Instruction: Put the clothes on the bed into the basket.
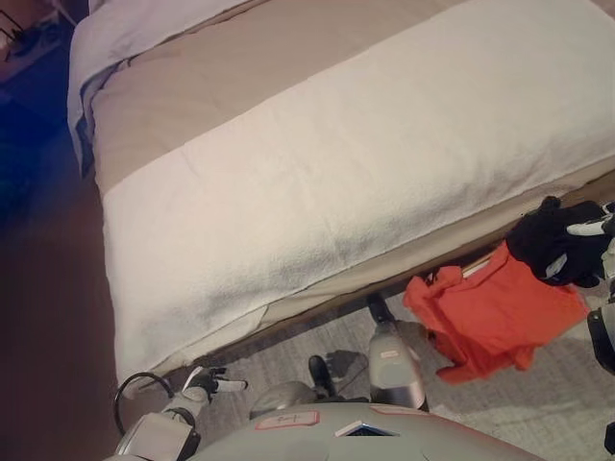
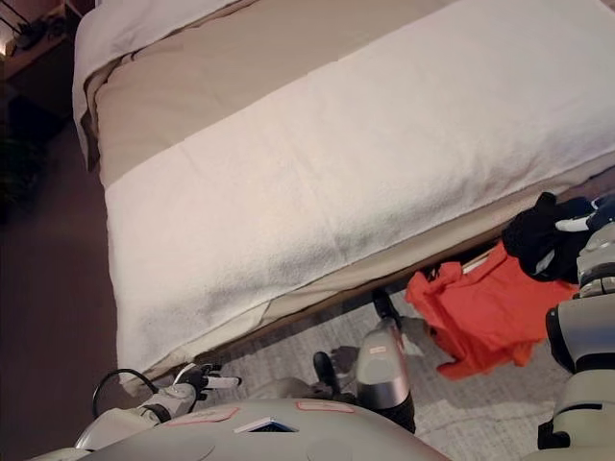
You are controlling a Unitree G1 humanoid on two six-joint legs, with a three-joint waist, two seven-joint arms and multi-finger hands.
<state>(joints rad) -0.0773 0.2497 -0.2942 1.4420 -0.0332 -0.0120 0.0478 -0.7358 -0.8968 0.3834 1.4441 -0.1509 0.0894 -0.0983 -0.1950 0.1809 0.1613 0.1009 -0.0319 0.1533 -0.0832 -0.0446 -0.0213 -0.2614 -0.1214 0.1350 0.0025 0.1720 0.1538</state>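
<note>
An orange garment (image 1: 490, 312) hangs crumpled below the bed's near edge at the right, over the grey carpet. My right hand (image 1: 562, 240) is above it, its fingers closed on a black garment. My left hand (image 1: 213, 382) sits low at the lower left beside the bed's corner, fingers relaxed and holding nothing. The bed (image 1: 336, 173) fills most of both views, and no other clothes show on it. A basket's rim shows from under the orange garment.
A white blanket (image 2: 365, 163) covers the bed's near half, with a beige sheet (image 1: 221, 67) behind it and white bedding (image 1: 125, 34) at the far left corner. Grey carpet (image 1: 509, 403) lies in front, and dark floor (image 1: 48, 288) runs along the bed's left side.
</note>
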